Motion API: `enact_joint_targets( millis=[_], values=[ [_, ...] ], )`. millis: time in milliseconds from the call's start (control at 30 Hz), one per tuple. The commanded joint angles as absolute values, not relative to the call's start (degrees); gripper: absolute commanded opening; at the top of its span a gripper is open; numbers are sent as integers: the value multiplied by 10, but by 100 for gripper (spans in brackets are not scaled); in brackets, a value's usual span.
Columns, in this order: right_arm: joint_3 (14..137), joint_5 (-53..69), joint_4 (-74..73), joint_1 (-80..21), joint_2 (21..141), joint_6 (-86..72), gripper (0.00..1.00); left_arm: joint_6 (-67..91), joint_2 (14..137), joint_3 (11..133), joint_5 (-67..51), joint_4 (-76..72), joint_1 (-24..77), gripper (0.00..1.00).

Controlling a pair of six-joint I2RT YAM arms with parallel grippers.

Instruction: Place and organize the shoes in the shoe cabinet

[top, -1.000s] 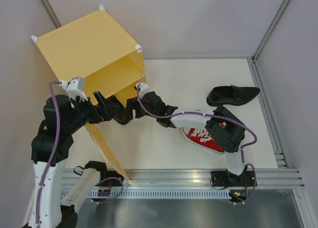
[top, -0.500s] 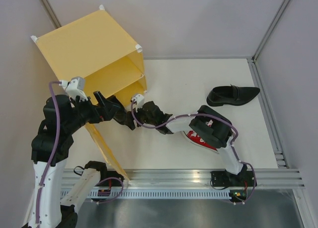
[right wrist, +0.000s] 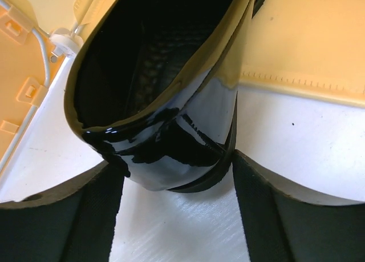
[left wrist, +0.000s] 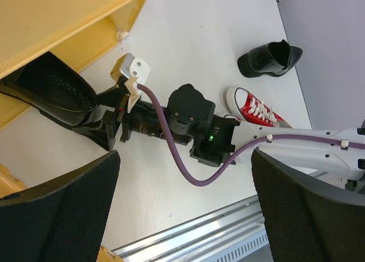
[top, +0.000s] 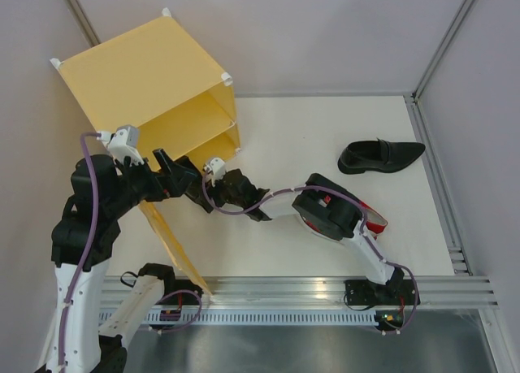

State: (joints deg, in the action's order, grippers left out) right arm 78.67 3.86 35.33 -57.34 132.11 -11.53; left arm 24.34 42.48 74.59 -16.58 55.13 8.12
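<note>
A white tabletop (top: 309,129) is walled in grey, with the shoe cabinet (top: 138,72) set at its far-left corner. A black loafer (left wrist: 51,88) is being placed toe-first in the lower compartment, heel outside. It appears gripped at the heel by the right gripper (right wrist: 174,162), jaws spread wide. A deeper push, then release, is called for. The left gripper (left wrist: 185,153) is spread, empty.

red sneaker (top: 375,220) mostly hidden beneath the right arm (top: 325,214)
</note>
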Motion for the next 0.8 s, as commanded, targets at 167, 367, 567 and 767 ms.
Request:
enact_joint_targets(
  millis=[167, 367, 567, 767],
  values=[
    [836, 32, 405, -587, 1352, -97, 37, 232, 432, 739, -157, 545, 79, 99],
    [864, 6, 410, -587, 1360, -93, 9, 232, 435, 738, -164, 545, 79, 99],
    [900, 4, 411, -588, 1368, -98, 0, 228, 427, 737, -167, 544, 79, 99],
    [903, 4, 394, -588, 1343, -87, 1, 223, 422, 737, -161, 546, 79, 99]
  ],
)
